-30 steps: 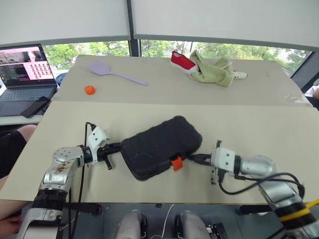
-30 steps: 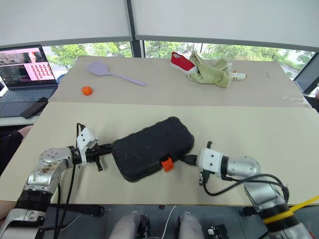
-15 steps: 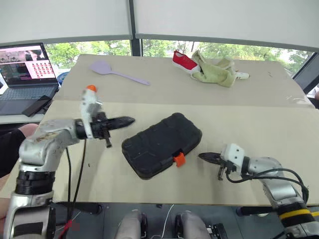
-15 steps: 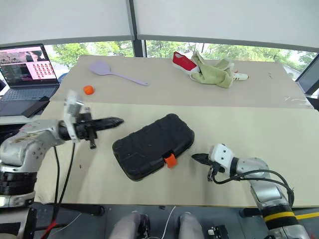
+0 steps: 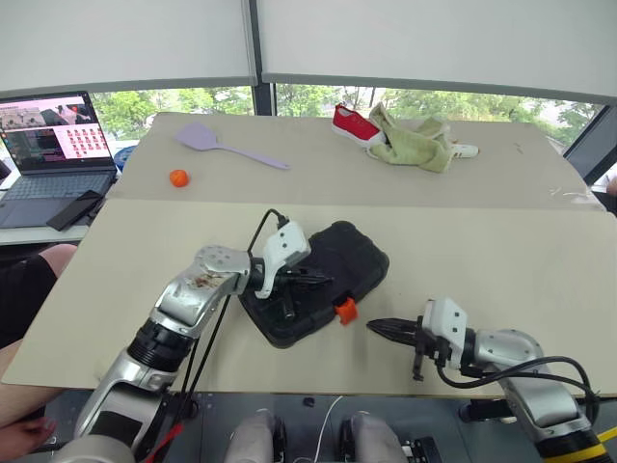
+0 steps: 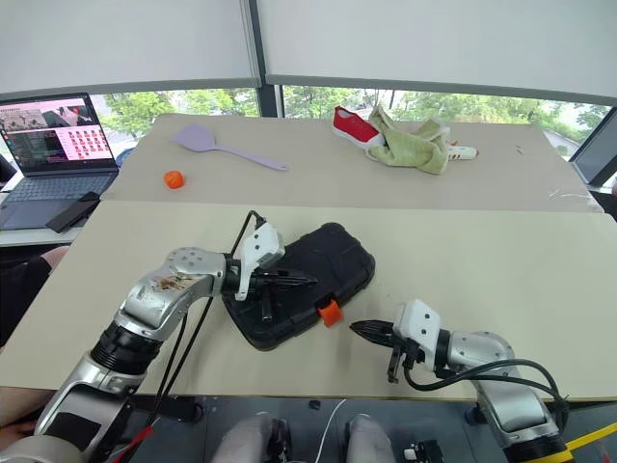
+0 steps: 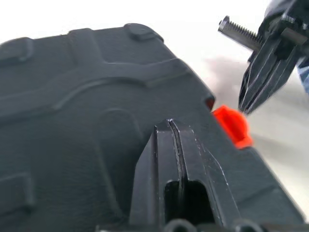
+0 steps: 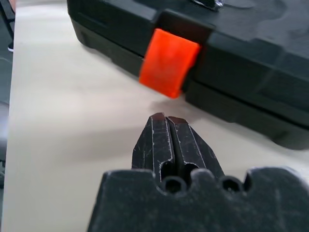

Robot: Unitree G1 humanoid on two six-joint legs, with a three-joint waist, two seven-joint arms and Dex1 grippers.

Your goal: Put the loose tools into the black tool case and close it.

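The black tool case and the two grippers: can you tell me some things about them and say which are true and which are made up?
1. The black tool case is open. False: its lid is shut.
2. The left gripper is over the case's lid. True.
3. The right gripper holds a screwdriver. False: it is shut on nothing.
4. The orange latch sits on the case's side facing the right gripper. True.
5. The lilac spatula lies on top of the case. False: it lies on the far table, away from the case.
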